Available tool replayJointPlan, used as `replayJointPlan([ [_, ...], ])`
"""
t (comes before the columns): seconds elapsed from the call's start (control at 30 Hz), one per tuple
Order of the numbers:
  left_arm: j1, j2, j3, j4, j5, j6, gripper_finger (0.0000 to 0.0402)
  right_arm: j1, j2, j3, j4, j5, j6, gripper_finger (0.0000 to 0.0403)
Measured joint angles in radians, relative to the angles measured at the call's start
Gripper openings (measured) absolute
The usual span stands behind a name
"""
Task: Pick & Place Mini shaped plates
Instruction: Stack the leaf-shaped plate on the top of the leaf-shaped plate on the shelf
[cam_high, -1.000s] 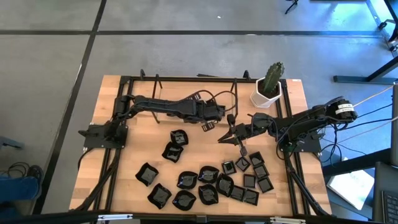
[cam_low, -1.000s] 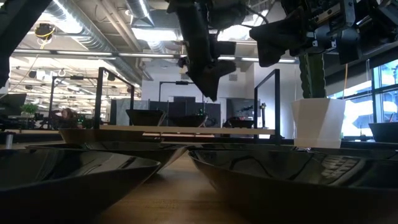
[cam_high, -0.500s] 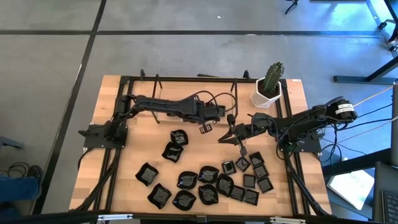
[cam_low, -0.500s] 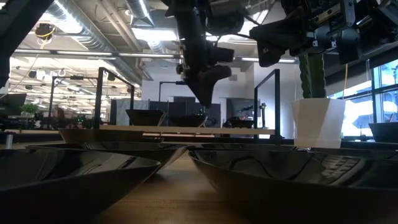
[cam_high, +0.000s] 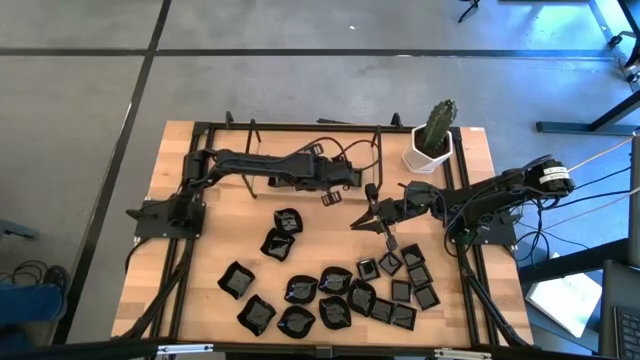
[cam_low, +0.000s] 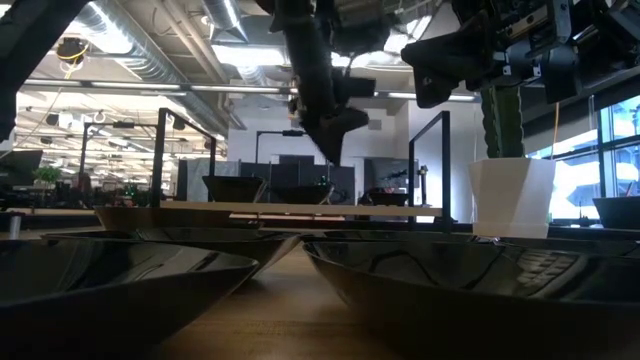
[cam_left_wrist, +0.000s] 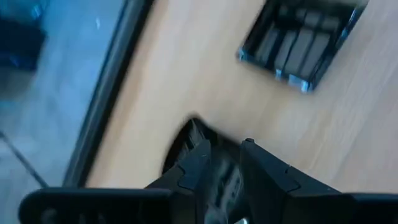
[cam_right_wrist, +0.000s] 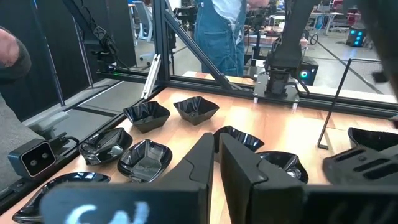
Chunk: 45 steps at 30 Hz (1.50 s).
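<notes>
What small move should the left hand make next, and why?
Probably raise the left hand a little. Its fingers look empty above a dark plate, low over the wooden table, and another plate lies close ahead. Lifting would clear it. The right hand waits mid-table.

light: bright ceiling strips | left wrist view: motion-blurred | low view: foreground dishes defocused

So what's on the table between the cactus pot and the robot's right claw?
Nothing. The high view shows only bare wood between the white cactus pot and the right gripper.
</notes>
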Motion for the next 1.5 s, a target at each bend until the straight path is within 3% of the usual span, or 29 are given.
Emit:
replayJointPlan([
  [0.17,-0.02,0.008,0.003,0.017,0.181,0.074,0.0048,0.0,0.0,0.0,-0.001,0.0,0.0,0.0029],
  [0.33,0.002,0.048,0.001,-0.011,0.109,0.033,0.0005,0.0,0.0,0.0,-0.002,0.0,0.0,0.0029],
  [0.9,0.048,0.065,0.001,0.01,0.11,0.059,0.0002,0.0,0.0,0.0,-0.005,0.0,-0.002,0.0029],
  [1.07,0.025,0.018,0.001,0.013,0.025,0.082,0.0005,0.0,0.0,0.0,-0.005,0.0,-0.002,0.0029],
  [1.23,0.02,-0.027,0.003,-0.052,-0.129,0.05,0.0002,0.0,0.0,0.0,-0.005,0.0,-0.001,0.0029],
  [1.5,0.062,-0.042,-0.015,-0.158,-0.114,-0.007,0.0002,0.0,0.0,0.0,-0.029,0.0,-0.001,0.0029],
])
